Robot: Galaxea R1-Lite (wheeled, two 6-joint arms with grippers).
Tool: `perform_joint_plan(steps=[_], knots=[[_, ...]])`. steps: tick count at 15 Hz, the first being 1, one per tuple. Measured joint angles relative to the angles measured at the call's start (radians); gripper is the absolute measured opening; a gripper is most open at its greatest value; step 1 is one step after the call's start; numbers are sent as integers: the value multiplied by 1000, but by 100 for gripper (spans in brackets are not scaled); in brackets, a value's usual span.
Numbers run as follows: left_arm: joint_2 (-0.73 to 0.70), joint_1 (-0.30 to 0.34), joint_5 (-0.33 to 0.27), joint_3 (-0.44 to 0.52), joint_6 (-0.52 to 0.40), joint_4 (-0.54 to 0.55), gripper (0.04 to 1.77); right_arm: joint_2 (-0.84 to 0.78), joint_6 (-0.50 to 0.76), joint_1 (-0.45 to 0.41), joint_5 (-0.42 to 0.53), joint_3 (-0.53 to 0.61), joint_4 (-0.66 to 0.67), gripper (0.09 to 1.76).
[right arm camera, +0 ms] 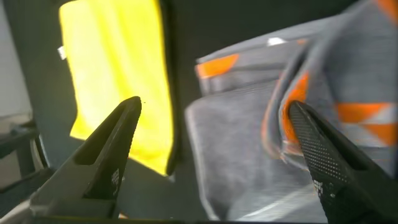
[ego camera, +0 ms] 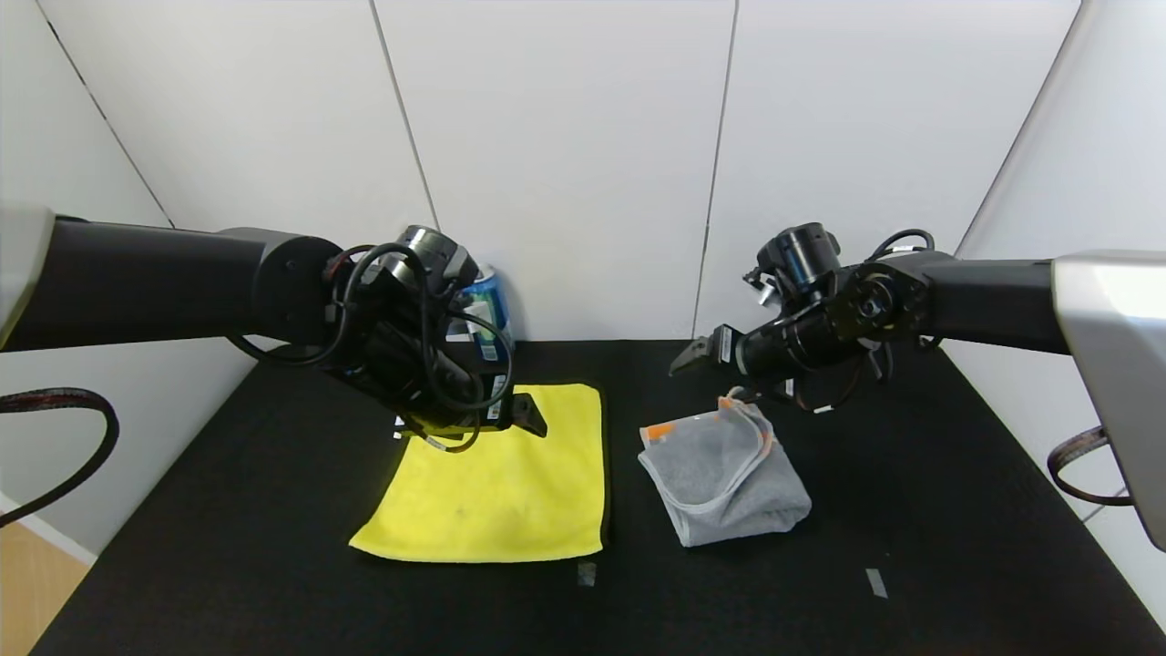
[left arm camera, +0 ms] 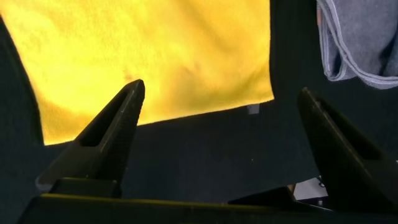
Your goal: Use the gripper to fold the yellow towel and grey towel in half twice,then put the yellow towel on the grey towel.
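Observation:
The yellow towel (ego camera: 496, 492) lies spread flat on the black table (ego camera: 273, 547), left of centre. My left gripper (ego camera: 524, 415) hovers open over its far edge with nothing between the fingers. In the left wrist view that gripper (left arm camera: 221, 89) is wide open above the yellow towel (left arm camera: 155, 50) and bare black table. The grey towel (ego camera: 724, 478) lies folded in a loose bundle to the right, orange patches along its far end. My right gripper (ego camera: 694, 357) hangs open just beyond and above it. The right wrist view shows the open right gripper (right arm camera: 214, 106) over the grey towel (right arm camera: 242, 137), empty, with the yellow towel (right arm camera: 118, 68) beside it.
A blue can (ego camera: 487, 305) stands at the back of the table against the white wall, behind my left arm. Two small pale tape marks (ego camera: 587, 573) (ego camera: 875, 582) lie near the table's front. White panels close off the back and right side.

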Motion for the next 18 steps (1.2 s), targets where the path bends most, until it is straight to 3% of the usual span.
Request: perform_joint_plan(steps=[11, 18], knots=[[-6, 11, -1, 5, -1, 0, 172, 26, 21, 156, 1, 0, -6, 171], [-6, 11, 0, 4, -1, 0, 172, 4, 21, 176, 2, 0, 4, 171]])
